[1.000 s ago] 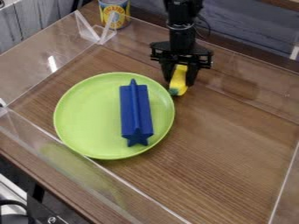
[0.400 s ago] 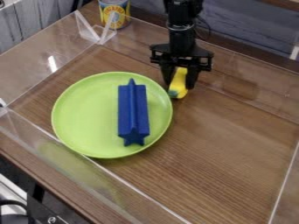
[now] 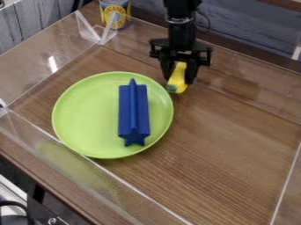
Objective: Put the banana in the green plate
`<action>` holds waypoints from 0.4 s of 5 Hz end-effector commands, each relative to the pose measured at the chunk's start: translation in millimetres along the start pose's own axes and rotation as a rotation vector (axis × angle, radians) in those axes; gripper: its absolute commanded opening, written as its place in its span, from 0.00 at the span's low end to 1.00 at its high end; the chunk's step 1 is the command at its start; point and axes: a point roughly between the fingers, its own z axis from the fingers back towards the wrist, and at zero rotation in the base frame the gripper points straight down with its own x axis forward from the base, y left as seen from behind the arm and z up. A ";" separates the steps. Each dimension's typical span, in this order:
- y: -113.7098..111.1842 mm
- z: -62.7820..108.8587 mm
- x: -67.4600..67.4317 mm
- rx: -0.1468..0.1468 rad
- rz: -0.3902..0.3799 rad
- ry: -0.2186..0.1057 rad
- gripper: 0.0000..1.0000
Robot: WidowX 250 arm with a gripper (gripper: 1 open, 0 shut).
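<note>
We had the green plate (image 3: 83, 117) on the wood table (image 3: 217, 145), w/ the blue block (image 3: 133, 114) lying in it, toward the plate's right side in the view; the block ran roughly top to bottom of the view, its lower end near the rim. The yellow can (image 3: 114, 14) stood near the top edge, well apart from the plate; we couldn't tell what was in it. We saw the banana (image 3: 178, 77) outside the plate, just beyond its upper right rim, btwn the fingers of the black gripper (image 3: 180, 70); the gripper was grasping it, w/ the banana's lower part showing below the fingers. Vs. the earlier frame, the gripper & banana sat a bit higher in the view; the plate, block & can looked abt the same as before.
</note>
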 end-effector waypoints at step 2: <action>-5.7 22.4 9.5 -0.010 0.064 -0.121 0.00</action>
